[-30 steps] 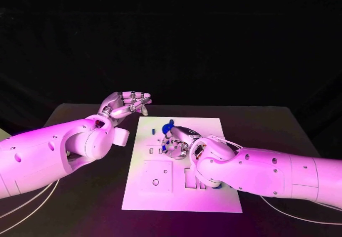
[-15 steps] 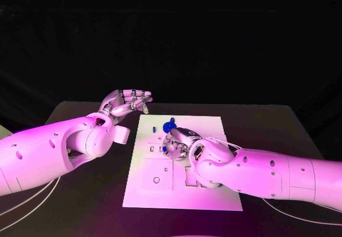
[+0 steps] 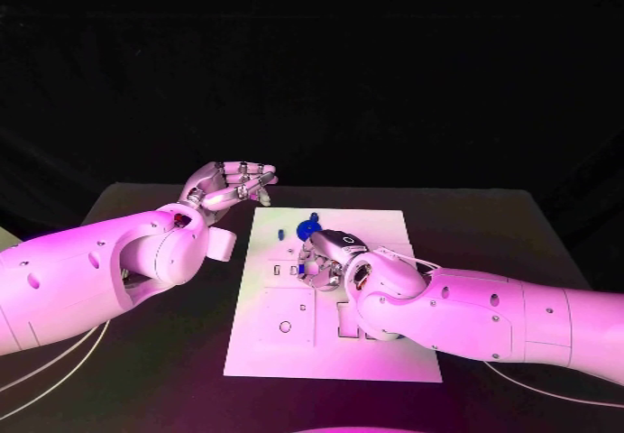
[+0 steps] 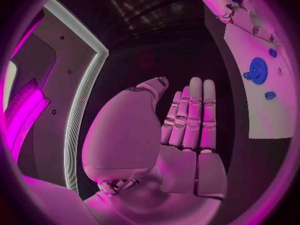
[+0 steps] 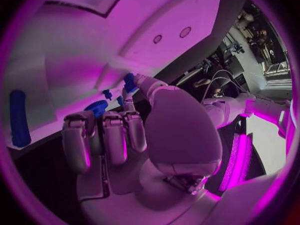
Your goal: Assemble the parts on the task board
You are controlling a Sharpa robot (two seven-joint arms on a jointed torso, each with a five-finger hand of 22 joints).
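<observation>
- The task board (image 3: pixel 332 361) lies flat in the middle of the black table (image 3: pixel 520 225), its long side running from 6 o'clock to 12 o'clock in the head view
- The right hand (image 3: pixel 323 262) is low over the board's centre, reaching in from the 4 o'clock side; its fingers are bent down above the board surface
- In the right wrist view a small blue part (image 5: pixel 130 82) sits at the tip of the thumb, held up above the board
- A round blue part (image 3: pixel 309 228) sits on the board just at 12 o'clock of the right hand — near the board's far edge; the same disc shows in the left wrist view (image 4: pixel 258 70) with two smaller blue pieces beside it
- A long blue part (image 5: pixel 18 118) lies on the board well apart from the right hand's fingers
- The left hand (image 3: pixel 232 188) is held up off the table at 10 o'clock of the board, beyond its far left corner; it holds nothing, fingers side by side and loosely curled, thumb apart from them
</observation>
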